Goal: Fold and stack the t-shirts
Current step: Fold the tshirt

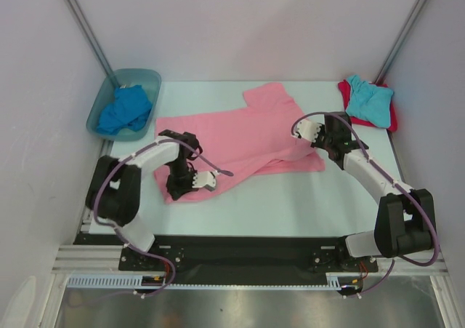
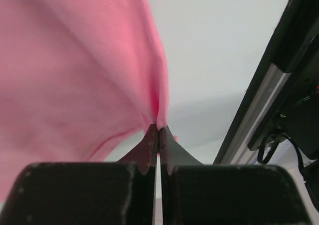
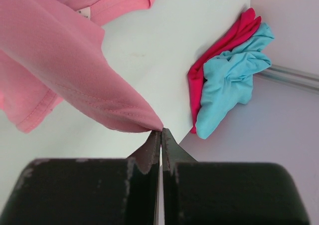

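The pink t-shirt (image 1: 232, 139) lies spread across the middle of the table, partly folded over. My left gripper (image 1: 176, 190) is shut on its near-left edge; in the left wrist view the pink cloth (image 2: 75, 60) rises from the closed fingertips (image 2: 158, 129). My right gripper (image 1: 314, 140) is shut on the shirt's right side, pinching a stitched hem corner (image 3: 124, 115) at the fingertips (image 3: 161, 131). A royal blue t-shirt (image 1: 125, 110) lies crumpled in a tub. A turquoise t-shirt (image 1: 369, 99) (image 3: 229, 80) lies on a red one (image 1: 393, 118) (image 3: 219, 45) at the back right.
The translucent blue-green tub (image 1: 145, 77) stands at the back left corner. White walls with metal posts enclose the table (image 1: 290, 204). A black rail and cables (image 2: 279, 100) run along the table's near edge beside the left gripper.
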Robot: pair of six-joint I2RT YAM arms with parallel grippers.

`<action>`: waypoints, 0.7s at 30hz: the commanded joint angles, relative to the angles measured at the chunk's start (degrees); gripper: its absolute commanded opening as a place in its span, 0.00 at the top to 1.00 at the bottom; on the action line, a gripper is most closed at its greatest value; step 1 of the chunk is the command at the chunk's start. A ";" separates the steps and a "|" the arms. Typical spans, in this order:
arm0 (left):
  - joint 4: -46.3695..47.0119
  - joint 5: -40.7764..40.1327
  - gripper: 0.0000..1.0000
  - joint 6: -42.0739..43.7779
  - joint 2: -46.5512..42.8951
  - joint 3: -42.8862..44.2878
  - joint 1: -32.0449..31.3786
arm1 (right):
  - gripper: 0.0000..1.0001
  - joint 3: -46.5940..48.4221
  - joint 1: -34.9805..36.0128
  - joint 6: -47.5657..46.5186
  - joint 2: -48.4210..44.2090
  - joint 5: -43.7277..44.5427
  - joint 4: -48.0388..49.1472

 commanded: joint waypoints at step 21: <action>0.08 2.12 0.16 0.39 14.91 10.29 -0.15 | 1.00 1.30 3.23 2.20 -3.53 2.94 -1.53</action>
